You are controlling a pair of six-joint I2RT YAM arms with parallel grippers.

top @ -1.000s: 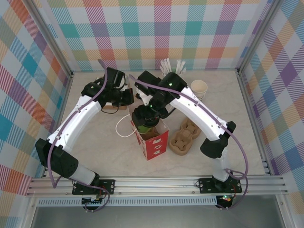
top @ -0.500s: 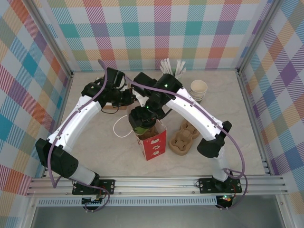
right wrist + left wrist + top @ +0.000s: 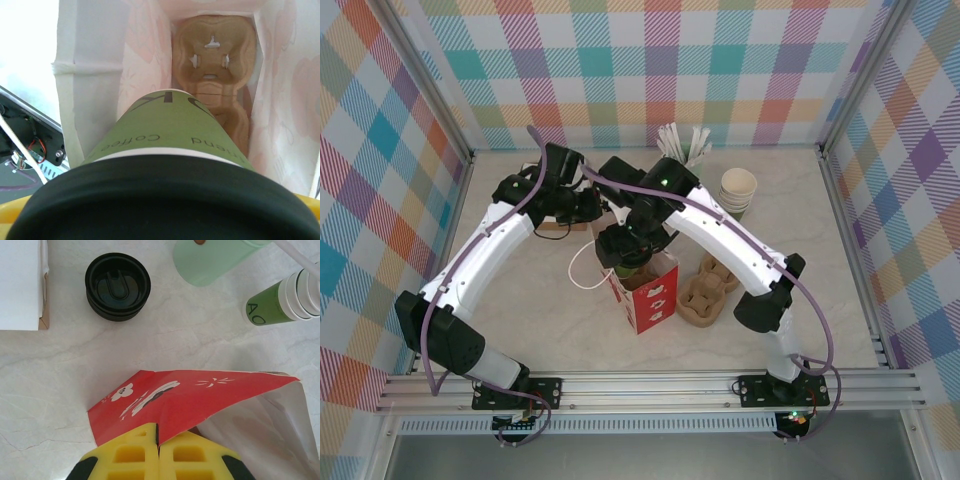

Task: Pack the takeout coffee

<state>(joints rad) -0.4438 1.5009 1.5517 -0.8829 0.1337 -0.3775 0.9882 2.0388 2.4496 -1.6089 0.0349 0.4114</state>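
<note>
The takeout coffee [image 3: 165, 135] is clamped between the yellow pads [image 3: 307, 205] of the right gripper [image 3: 626, 250], which is closed on it just under the black lid [image 3: 150, 200]. The cup is held at the open mouth of the red paper bag [image 3: 648, 295], with its green body reaching down between the bag's white inner walls. In the right wrist view a cardboard cup carrier [image 3: 212, 60] is seen lying on the bag's bottom, beyond the cup's base. Whether the cup touches it cannot be told.

The left gripper [image 3: 158, 445] is pressed together on the bag's upper edge, and the red paper is pinched between its two pads. The white lining is shown to the right of them.

Beyond the bag, on the marble table top [image 3: 60, 370], a stack of black lids [image 3: 117, 286] is seen, well apart from the pinched edge. A pale green pot [image 3: 215, 257] is placed to its right, and a stack of lidless green cups [image 3: 272, 302] further right again. In the top view white stirrers [image 3: 680, 138] are seen sticking out of the pot near the back wall. One spare brown carrier is laid just beside the bag on its right, and a white loop handle [image 3: 578, 272] is spread on the table at the bag's left
</note>
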